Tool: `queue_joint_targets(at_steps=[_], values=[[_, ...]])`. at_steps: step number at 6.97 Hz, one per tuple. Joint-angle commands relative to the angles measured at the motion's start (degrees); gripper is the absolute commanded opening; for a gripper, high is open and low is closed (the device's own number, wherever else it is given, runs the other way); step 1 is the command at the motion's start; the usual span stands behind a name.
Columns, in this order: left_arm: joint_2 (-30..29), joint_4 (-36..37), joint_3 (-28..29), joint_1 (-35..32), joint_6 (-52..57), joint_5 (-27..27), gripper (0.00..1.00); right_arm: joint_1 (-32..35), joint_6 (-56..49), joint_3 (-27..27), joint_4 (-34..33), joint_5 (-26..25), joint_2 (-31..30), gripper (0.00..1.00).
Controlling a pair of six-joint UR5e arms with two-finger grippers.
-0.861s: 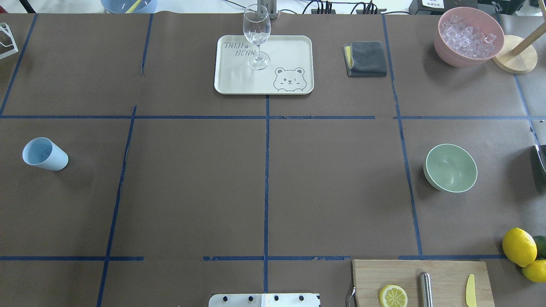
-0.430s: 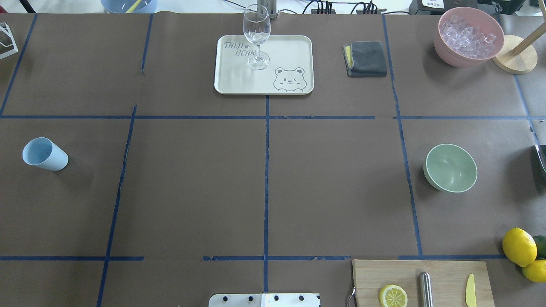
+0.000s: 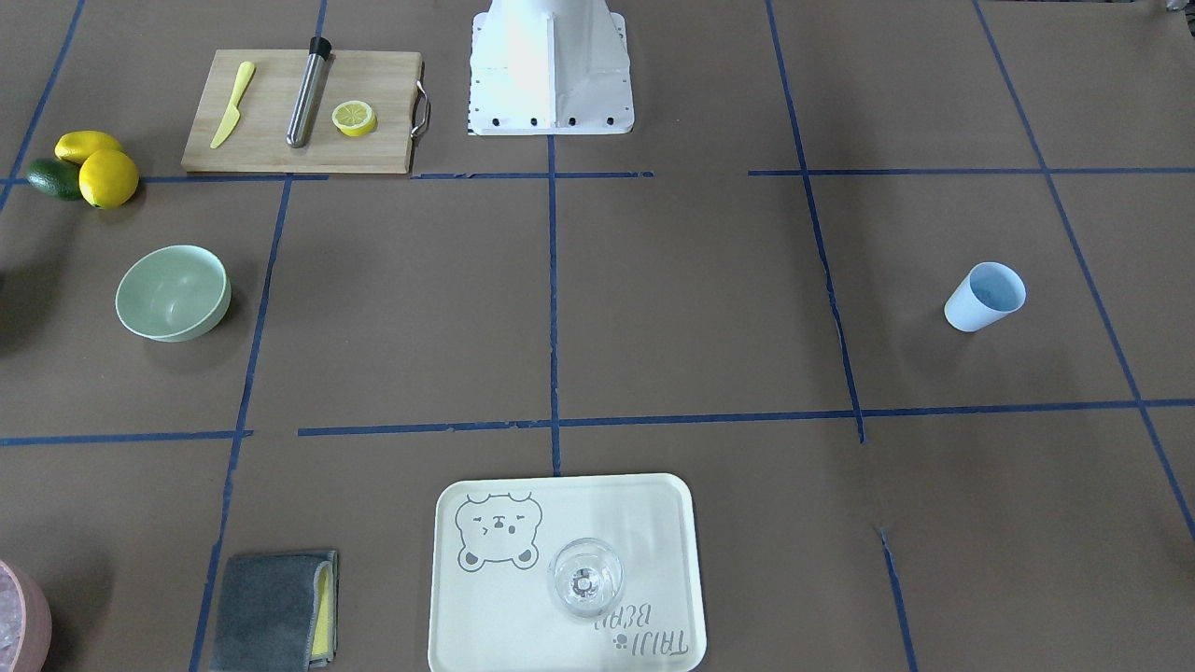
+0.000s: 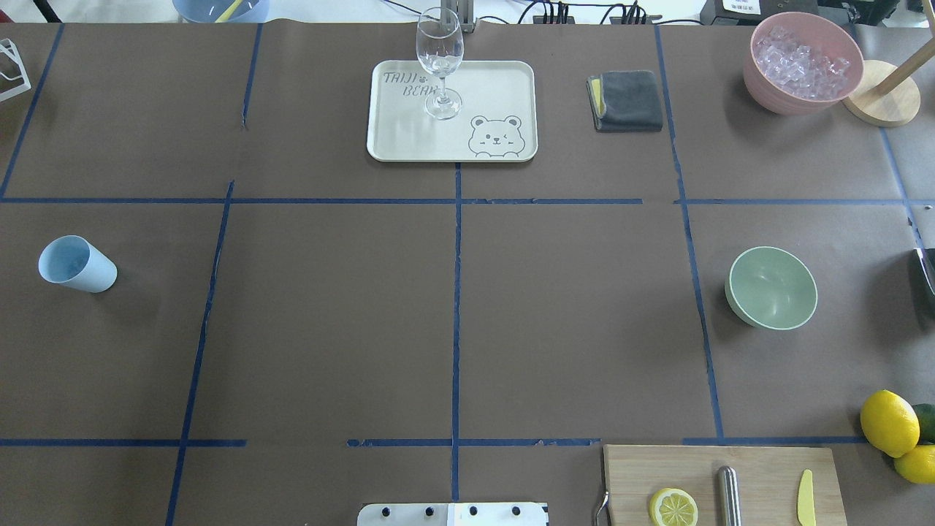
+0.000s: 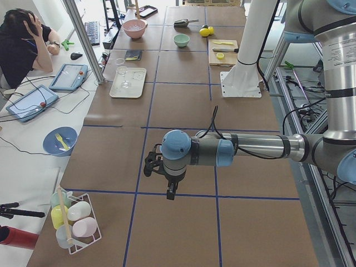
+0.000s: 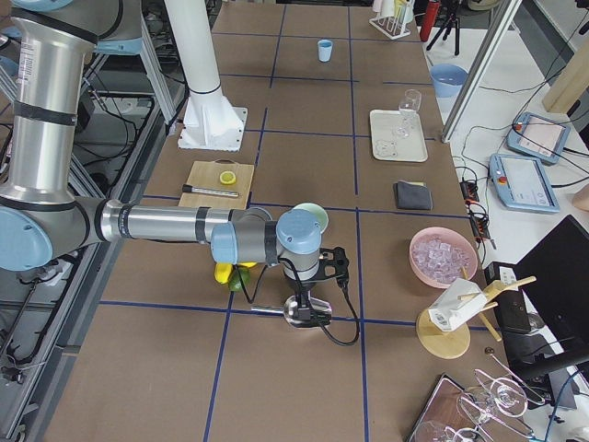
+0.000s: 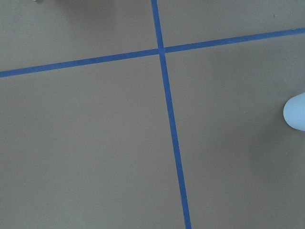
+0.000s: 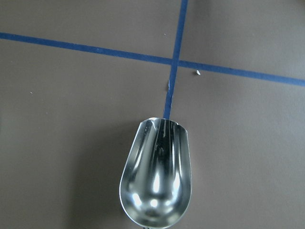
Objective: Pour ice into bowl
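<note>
Bowl: the mint-green bowl [image 4: 771, 287] stands upright with its mouth up at 3 o'clock on the table [image 4: 329, 329] in the overhead view. It is round, so it has no long axis, and its inside is bare.
Ice: the ice [image 4: 800, 62] is a heap of clear cubes in the pink bowl [image 4: 760, 80], at 12 o'clock from the mint bowl and well apart from it. A blue tape line [image 4: 789, 201] crosses between them.
Left gripper: the left gripper [image 5: 169, 189] hangs over the table's left end, pointing down. It shows only in the side view, so how far its jaws stand apart cannot be told.
Right gripper: the right gripper [image 6: 309, 293] is high over the table's right end, near the mint bowl. Its opening cannot be told.
Scoop: the metal scoop [image 8: 155, 176] is under the right wrist. Its long axis runs from 6 to 12 o'clock in the wrist view, with the open lip at 12 o'clock. The inside is bare metal and the handle is hidden.
Light blue cup: the light blue cup [image 4: 77, 264] stands at 9 o'clock, mouth up.
Tray: the tray [image 4: 504, 80] lies at 12 o'clock, with an upright wine glass [image 4: 439, 62] on it.
Grey cloth: the grey cloth [image 4: 628, 100] lies folded at 3 o'clock from the tray.
Cutting board: the cutting board [image 4: 760, 467] lies at 6 o'clock from the mint bowl and carries a lemon half [image 4: 673, 507], a metal rod [image 4: 727, 497] and a yellow knife [image 4: 805, 498].
Lemons: the lemons [image 4: 889, 422] lie at 5 o'clock from the mint bowl.
</note>
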Motion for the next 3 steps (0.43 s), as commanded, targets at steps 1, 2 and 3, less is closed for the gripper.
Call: queue_joint_targets(at_steps=[1,2,3], values=[[-0.12,-0.09,-0.08,-0.06,0.04,-0.03,1.00,-1.01,0.25,-0.35,10.41,0.02,0.25,1.00],[-0.21,-0.18,-0.08,-0.06,0.04,-0.03,1.00,-1.71,1.21,-0.53,11.49,2.81,1.73,1.00],[-0.21,-0.18,-0.17,-0.06,0.04,-0.12,1.00,-2.33,6.79,-0.70,11.94,5.54,2.26,1.00]])
